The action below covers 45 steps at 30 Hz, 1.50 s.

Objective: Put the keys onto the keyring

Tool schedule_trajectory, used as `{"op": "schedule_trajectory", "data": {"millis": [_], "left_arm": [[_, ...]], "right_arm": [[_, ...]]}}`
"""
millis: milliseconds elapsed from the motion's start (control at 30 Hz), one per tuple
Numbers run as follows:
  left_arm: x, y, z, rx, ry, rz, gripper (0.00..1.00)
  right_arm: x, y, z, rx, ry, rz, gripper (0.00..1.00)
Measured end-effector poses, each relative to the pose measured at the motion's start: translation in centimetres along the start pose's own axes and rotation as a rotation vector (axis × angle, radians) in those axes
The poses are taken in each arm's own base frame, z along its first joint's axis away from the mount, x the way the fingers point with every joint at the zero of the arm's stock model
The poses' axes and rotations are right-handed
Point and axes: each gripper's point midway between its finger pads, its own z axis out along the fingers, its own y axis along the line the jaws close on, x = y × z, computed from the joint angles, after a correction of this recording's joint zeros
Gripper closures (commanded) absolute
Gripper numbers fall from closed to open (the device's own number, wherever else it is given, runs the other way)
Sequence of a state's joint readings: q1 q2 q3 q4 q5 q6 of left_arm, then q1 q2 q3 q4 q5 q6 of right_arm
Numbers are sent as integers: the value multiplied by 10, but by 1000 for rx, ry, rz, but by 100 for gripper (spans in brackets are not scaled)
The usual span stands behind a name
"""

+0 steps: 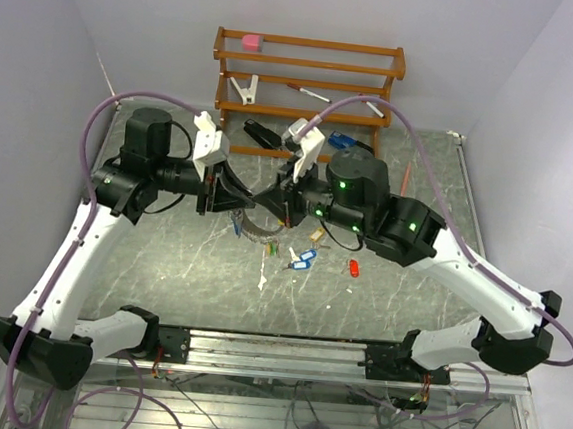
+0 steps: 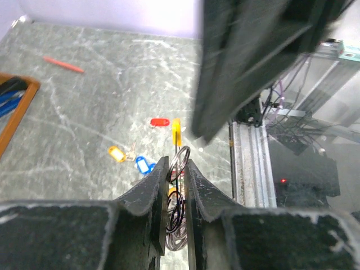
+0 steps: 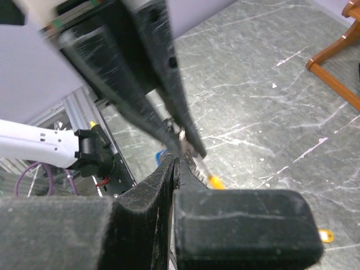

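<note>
The keyring [image 1: 260, 227] hangs as a silvery wire arc between my two grippers, above the table's middle. My left gripper [image 1: 230, 192] is shut on its wire loops [image 2: 179, 169]. My right gripper [image 1: 286, 196] faces it tip to tip, jaws pressed together [image 3: 177, 160] on the ring's metal where the left fingers [image 3: 152, 84] meet it. A yellow-tagged key [image 3: 215, 181] hangs just below the tips and shows in the left wrist view [image 2: 176, 130]. Loose keys lie on the table below: blue tags [image 1: 302, 261], a red tag [image 1: 354, 269], a yellow tag [image 2: 116, 153] and a pale tag [image 1: 264, 278].
A wooden rack [image 1: 309, 76] stands at the back with a pink item [image 1: 250, 42], clips and pens on it. A black stapler [image 1: 263, 135] and a blue item [image 1: 341, 140] lie at its foot. A red pen [image 2: 63, 64] lies at the right. The metal rail [image 1: 274, 352] runs along the near edge.
</note>
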<state>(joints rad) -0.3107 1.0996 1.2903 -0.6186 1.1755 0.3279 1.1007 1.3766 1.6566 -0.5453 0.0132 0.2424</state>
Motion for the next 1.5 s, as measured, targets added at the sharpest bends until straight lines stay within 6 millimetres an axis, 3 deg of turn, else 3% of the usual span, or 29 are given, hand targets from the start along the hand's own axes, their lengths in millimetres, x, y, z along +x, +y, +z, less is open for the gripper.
{"op": "schedule_trajectory", "data": {"millis": [100, 200, 400, 467, 533, 767, 1033, 1400, 1500], "left_arm": [[7, 12, -1, -19, 10, -39, 93], [15, 22, 0, -20, 18, -89, 93], [17, 20, 4, 27, 9, -147, 93], [15, 18, 3, 34, 5, -139, 93], [12, 16, 3, 39, 4, -127, 93], [-5, -2, -2, 102, -33, -83, 93], [-6, -11, -15, 40, 31, 99, 93], [21, -19, -30, 13, 166, 313, 93], [28, -20, -36, 2, 207, 394, 93]], "right_arm": [[-1, 1, -12, -15, -25, -13, 100], [-15, 6, -28, -41, -84, -24, 100], [-31, 10, -38, -59, -148, -39, 99], [-28, 8, -36, -52, -138, -41, 81], [-25, 7, -33, -47, -130, -47, 71], [-17, 5, -29, -45, -96, -64, 68], [-3, -1, -22, -23, -53, -87, 68], [4, -30, -40, 128, -71, -85, 35], [9, -38, -38, 174, -61, -78, 31]]}}
